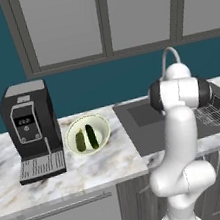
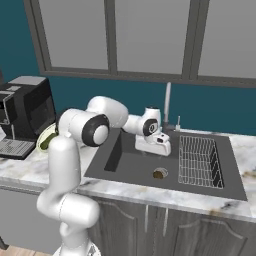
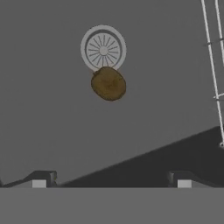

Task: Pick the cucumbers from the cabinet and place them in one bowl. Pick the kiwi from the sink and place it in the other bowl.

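The kiwi (image 3: 108, 83), a fuzzy brown oval, lay on the smooth dark grey floor of the sink (image 2: 130, 167), its edge overlapping the round, spoked drain (image 3: 103, 50). The gripper (image 3: 111, 183) hung above the basin with its fingers spread wide and nothing between them; the kiwi sat ahead of the fingertips, well apart from them. The left base view gave what the hand view could not: both dark green cucumbers (image 1: 86, 138) lying side by side in the cream bowl (image 1: 100, 125) on the marbled counter (image 1: 91, 168), beside the boxy black coffee machine (image 1: 31, 129). A wire rack (image 2: 200, 161) filled the basin's right part
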{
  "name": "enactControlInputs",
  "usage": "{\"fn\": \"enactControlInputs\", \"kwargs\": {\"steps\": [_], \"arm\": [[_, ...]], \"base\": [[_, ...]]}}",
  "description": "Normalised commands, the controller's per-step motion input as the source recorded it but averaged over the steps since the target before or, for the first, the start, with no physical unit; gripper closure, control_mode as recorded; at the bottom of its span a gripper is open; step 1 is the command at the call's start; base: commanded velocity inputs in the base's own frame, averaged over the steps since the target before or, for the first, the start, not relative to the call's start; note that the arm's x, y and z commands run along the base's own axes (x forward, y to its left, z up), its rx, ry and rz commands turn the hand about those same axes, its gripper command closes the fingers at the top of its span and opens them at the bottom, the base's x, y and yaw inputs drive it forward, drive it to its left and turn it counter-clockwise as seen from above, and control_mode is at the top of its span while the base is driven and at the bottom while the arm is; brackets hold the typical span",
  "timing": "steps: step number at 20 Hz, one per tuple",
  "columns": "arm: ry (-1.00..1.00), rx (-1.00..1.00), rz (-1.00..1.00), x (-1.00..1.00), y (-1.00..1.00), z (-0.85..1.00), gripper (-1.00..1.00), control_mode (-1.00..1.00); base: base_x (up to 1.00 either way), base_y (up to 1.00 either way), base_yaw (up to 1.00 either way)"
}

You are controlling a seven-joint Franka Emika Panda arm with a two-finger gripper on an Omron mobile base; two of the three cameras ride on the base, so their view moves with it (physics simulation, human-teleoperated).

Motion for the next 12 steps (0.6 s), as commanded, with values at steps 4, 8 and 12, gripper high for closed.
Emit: {"fn": "enactControlInputs", "kwargs": {"steps": [4,8,12], "arm": [[0.04,0.0,0.01,0.23,-0.04,-0.43,-1.0,-1.0],[0.04,0.01,0.01,0.11,-0.26,-0.46,-1.0,-1.0],[0.0,0.0,0.01,0.25,-0.19,-0.49,-1.0,-1.0]], "base": [[0.0,0.0,0.0],[0.0,0.0,0.0],[0.0,0.0,0.0]]}}
